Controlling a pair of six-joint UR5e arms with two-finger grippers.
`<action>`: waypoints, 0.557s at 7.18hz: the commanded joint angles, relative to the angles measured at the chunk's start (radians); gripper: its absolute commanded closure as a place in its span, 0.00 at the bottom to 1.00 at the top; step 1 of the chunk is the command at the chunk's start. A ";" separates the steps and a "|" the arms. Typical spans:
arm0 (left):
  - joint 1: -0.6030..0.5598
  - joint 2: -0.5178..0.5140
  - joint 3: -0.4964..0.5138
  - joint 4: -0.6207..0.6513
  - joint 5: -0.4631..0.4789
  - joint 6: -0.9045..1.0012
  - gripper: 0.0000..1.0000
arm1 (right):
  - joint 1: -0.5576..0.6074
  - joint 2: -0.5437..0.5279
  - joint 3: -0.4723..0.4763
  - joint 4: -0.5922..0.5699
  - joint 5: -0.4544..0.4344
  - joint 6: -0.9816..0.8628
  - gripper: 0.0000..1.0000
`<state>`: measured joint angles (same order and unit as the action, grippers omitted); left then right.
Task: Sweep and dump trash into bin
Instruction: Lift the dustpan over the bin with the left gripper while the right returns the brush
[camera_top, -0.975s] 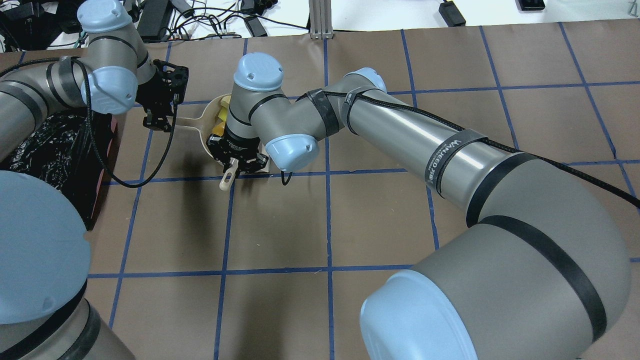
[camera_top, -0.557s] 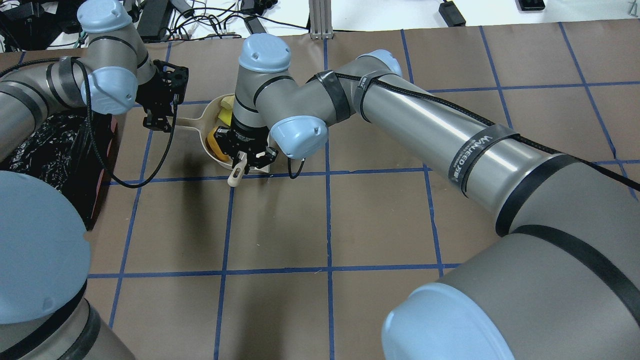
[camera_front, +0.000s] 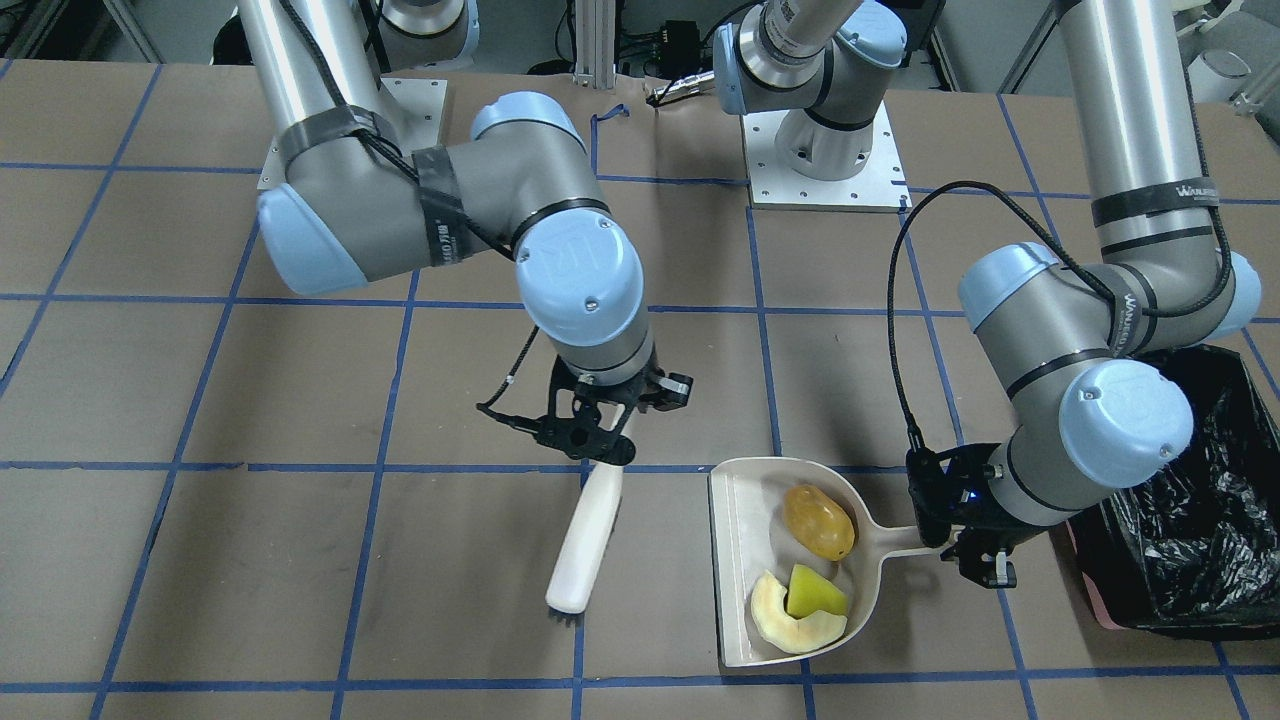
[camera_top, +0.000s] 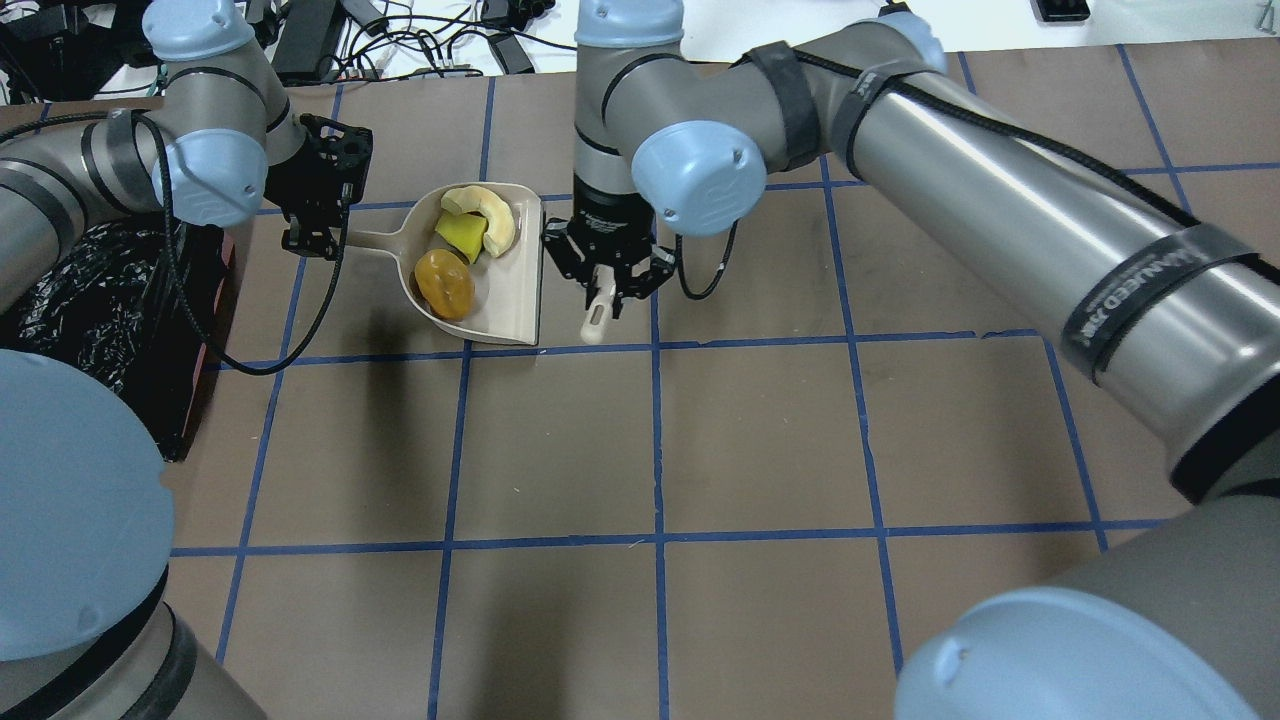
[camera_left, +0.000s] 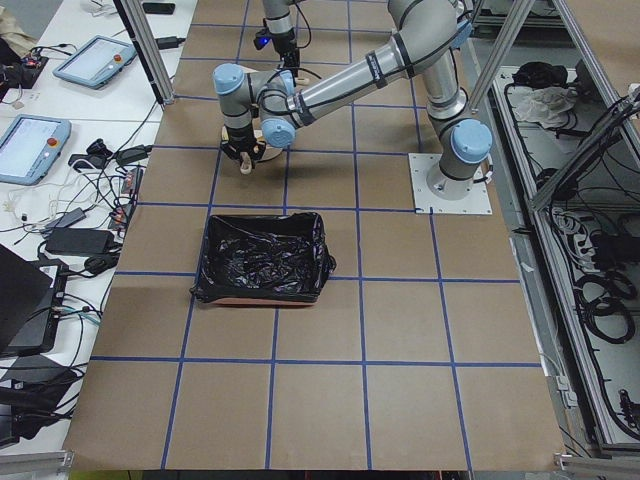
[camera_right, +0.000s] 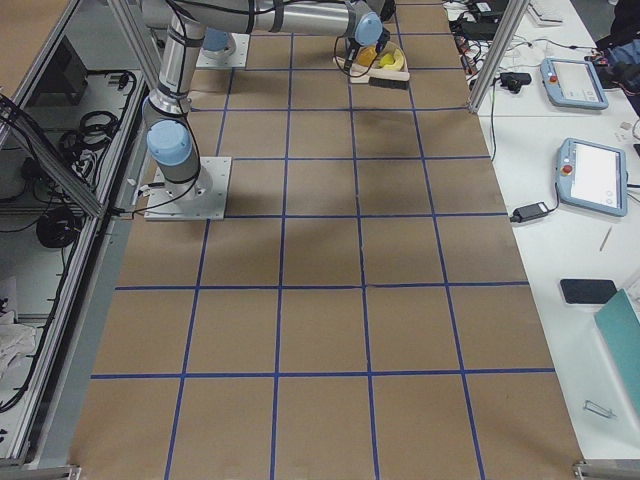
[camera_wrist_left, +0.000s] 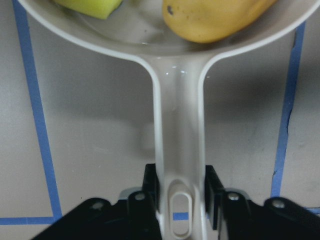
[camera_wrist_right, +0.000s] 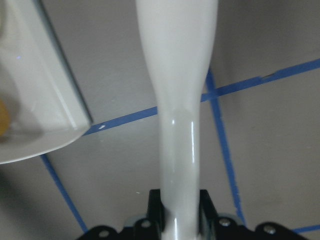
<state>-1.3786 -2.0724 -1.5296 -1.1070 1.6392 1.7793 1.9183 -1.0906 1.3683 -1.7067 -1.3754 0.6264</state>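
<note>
Left hand (camera_top: 315, 238) is clamped tight on the tip of the dustpan's handle, its two fingers (camera_wrist_left: 150, 186) pressed flat against either side of it. The right hand (camera_top: 608, 284) points down and is closed just as firmly around the top of a white brush handle.

Everything sits on the brown counter (camera_top: 760, 430), which is ruled into squares with blue tape. The bin (camera_front: 1092, 592) stands on the robot's left, just behind the left hand. It is a pinkish box, and its crinkly black bag (camera_top: 95, 300) spills over the rim. None of the trash is in it that I can see.

Next to it is the beige dustpan (camera_top: 512, 292), which looks to be resting on the counter. Its handle runs toward the bin and its straight open lip faces the right hand.

The brush (camera_front: 585, 530) hangs tilted just beside that lip, clear of it, with the bristle end leaning toward the operators' side. I cannot tell whether the bristles touch the counter.

All three bits of trash lie in the pan. The glossy golden-brown potato (camera_top: 445, 284) sits alone toward the robot's side. The pale curved rind slice (camera_top: 494, 212) lies at the far end. The yellow wedge (camera_top: 461, 234) is tucked into its curve, touching it.
</note>
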 joint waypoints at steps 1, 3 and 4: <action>0.013 0.021 0.003 -0.019 -0.002 0.046 1.00 | -0.134 -0.127 0.090 0.076 -0.045 -0.168 1.00; 0.042 0.047 0.044 -0.087 -0.027 0.090 1.00 | -0.253 -0.243 0.178 0.114 -0.112 -0.346 1.00; 0.094 0.051 0.122 -0.200 -0.073 0.142 1.00 | -0.324 -0.265 0.216 0.118 -0.120 -0.435 1.00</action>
<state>-1.3339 -2.0308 -1.4812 -1.1976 1.6104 1.8702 1.6817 -1.3101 1.5315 -1.6024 -1.4751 0.3076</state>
